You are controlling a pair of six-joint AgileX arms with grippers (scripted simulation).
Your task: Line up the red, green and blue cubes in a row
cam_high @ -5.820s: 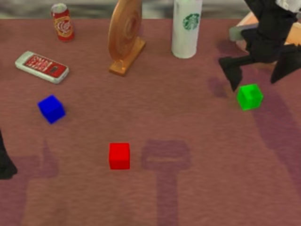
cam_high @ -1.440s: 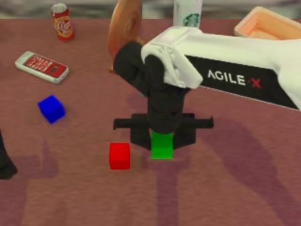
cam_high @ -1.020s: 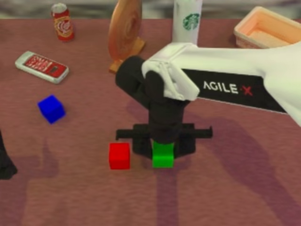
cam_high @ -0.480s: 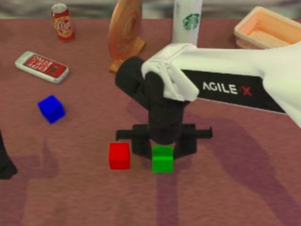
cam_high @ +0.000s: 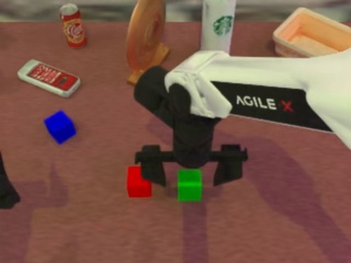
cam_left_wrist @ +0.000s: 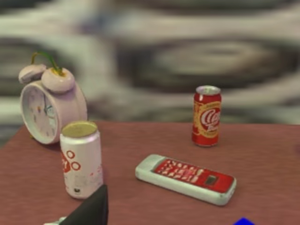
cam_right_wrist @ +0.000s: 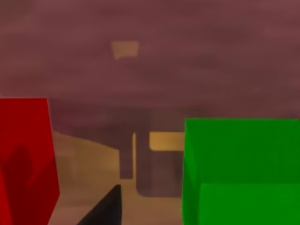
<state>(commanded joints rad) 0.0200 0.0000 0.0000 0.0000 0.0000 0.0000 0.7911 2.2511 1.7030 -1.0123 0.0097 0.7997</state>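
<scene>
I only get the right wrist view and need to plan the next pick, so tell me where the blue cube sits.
Observer: The small matte deep blue cube lies alone toward the left side of the table. It is well apart from the bright red cube and the bright green cube.
Operator: Report the right hand's state.
Observer: The right hand is open over the green cube, with its fingers clear of it on both sides.
Operator: Now give me the left arm.
Observer: The left hand is parked at the table's left edge.
</scene>
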